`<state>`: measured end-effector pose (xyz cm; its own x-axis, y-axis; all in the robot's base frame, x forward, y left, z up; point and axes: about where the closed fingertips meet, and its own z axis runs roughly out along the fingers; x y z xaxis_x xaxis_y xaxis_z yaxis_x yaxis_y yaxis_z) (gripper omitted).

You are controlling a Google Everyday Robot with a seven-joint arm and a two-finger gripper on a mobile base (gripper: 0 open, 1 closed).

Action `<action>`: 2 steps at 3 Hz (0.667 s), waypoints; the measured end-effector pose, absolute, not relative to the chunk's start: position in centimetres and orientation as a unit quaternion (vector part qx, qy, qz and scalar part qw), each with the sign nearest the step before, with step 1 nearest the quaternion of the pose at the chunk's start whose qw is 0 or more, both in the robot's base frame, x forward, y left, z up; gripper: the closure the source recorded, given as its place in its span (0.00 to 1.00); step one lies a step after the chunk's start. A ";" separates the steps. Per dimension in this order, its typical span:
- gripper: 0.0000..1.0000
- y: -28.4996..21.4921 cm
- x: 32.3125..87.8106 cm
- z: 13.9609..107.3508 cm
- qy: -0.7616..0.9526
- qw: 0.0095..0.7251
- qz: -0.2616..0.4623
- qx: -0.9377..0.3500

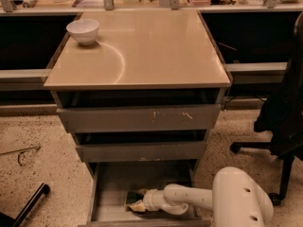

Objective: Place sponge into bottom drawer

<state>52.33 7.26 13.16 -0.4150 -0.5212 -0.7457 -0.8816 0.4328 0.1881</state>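
A tan-topped cabinet (156, 51) with three grey drawers is seen from above and in front. A white bowl (83, 30) stands at the back left corner of its top. The bottom drawer (113, 183) is pulled out, showing a plain grey floor. A white robot arm (189, 198) reaches into it from the lower right, lying low across the front of the tray. The gripper (142, 202) is inside the drawer, near its front middle. The sponge (133, 200) is at the gripper's tip, on its left side and touching it, low in the drawer. Its dark green layer shows on top and pale yellow foam below. Whether the gripper is clamped on the sponge or has let go cannot be told, and it is unclear whether the sponge rests on the drawer floor. The sponge is probably very light and soft, so it would squash under a firm squeeze and spring back. Its foam should not slip easily and is not fragile. A gentle hold across its two broad faces, near the middle, would likely suit it best.
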 end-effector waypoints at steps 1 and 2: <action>0.00 7.3 52.3 13.2 0.788 0.308 0.293 -0.445; 0.00 7.3 52.3 13.2 0.788 0.308 0.293 -0.445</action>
